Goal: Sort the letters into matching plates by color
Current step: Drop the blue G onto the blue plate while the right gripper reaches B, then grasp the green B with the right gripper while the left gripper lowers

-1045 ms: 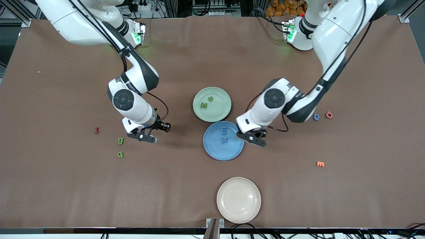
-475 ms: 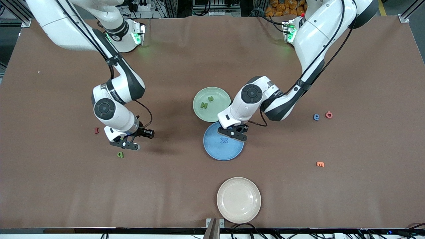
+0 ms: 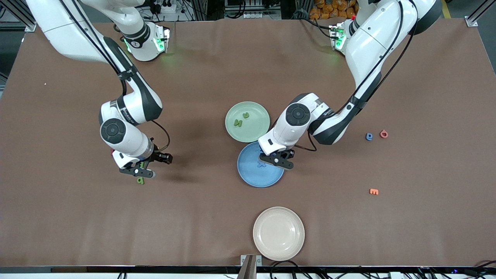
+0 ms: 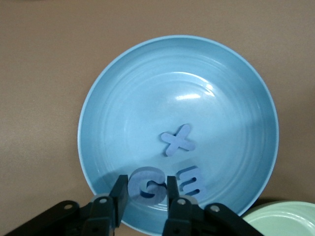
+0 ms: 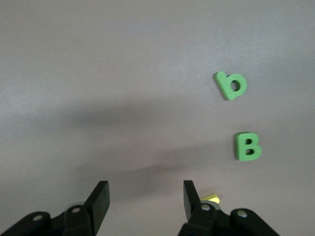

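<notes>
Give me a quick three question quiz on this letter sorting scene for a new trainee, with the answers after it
1. True or false: the left gripper, over the blue plate, is shut on a blue letter G.
2. How many green letters lie in the mint green plate?
A. one
B. two
C. four
3. Fill in: the right gripper is open over bare table, near the green letters b and ___.

Key:
1. True; the G sits between its fingers, and the X and the E lie in the plate.
2. B
3. B
</notes>
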{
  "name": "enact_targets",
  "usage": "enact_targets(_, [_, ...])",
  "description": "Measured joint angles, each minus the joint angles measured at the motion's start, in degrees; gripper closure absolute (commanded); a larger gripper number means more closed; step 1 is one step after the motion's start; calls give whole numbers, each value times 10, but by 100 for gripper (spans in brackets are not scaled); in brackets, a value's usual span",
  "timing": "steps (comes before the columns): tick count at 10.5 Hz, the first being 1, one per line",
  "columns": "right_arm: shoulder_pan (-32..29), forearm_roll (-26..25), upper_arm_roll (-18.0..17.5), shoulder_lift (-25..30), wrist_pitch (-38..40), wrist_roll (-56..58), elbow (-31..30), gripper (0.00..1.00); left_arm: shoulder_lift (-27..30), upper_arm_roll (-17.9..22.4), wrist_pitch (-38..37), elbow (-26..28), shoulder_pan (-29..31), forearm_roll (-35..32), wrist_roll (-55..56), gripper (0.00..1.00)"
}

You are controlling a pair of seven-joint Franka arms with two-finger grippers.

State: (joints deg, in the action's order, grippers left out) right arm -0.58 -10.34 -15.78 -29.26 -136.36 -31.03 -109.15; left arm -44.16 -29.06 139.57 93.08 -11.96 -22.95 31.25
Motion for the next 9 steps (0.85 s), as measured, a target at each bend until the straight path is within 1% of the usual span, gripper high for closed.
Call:
enact_targets(2, [0,0,12,4,0,14,0,31,0,0,0,0,-1,-2,-1,0])
enact_targets(4, [0,0,29,8,-1,34,0,33,0,4,0,0,0,-3,-2,0])
enact_targets(6, [-1,0,48,9,-1,62,0,33,0,15,-3,2,2,-4,-16,0])
enact_targets(9, [-1,0,64,9,-1,93,0,34,2,22,-4,26,37,-5,-37,0])
